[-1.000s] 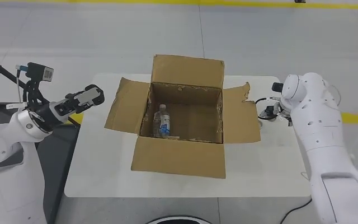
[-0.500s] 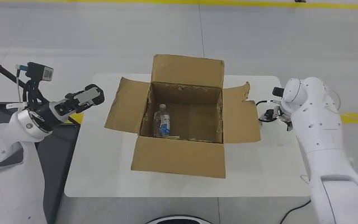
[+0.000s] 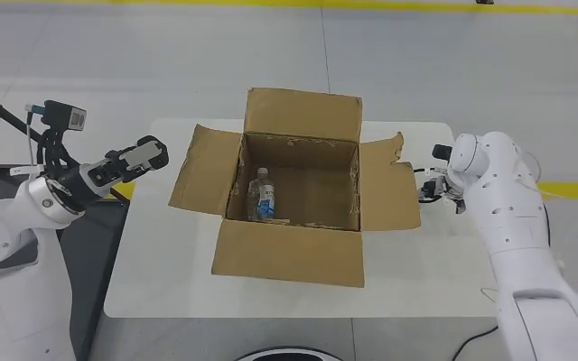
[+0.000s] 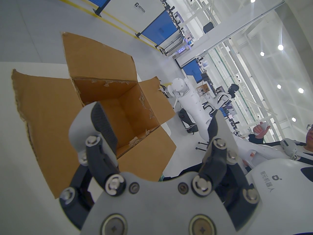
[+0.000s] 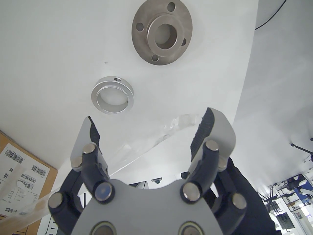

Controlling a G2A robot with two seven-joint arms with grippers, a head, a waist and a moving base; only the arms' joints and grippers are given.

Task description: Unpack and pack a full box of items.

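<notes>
An open cardboard box (image 3: 298, 244) stands mid-table with all flaps spread, and a clear water bottle (image 3: 261, 197) lies inside on its floor. My left gripper (image 3: 155, 152) hangs open and empty off the box's left flap; in the left wrist view the gripper (image 4: 159, 123) faces the box (image 4: 102, 94). My right gripper (image 3: 427, 189) sits by the right flap, open (image 5: 149, 128) over the white table. Just beyond its fingertips lie a silver ring (image 5: 113, 95) and a grey metal flange (image 5: 162, 40). A scrap of clear plastic (image 5: 179, 123) lies between the fingers.
The white table (image 3: 163, 271) has bare room in front of and left of the box. The right flap's labelled cardboard (image 5: 22, 167) is close beside the right gripper. The table's edge (image 5: 247, 79) runs just past the flange.
The right arm has shifted slightly toward the box and the table's front. The left arm, box and bottle have not moved.
</notes>
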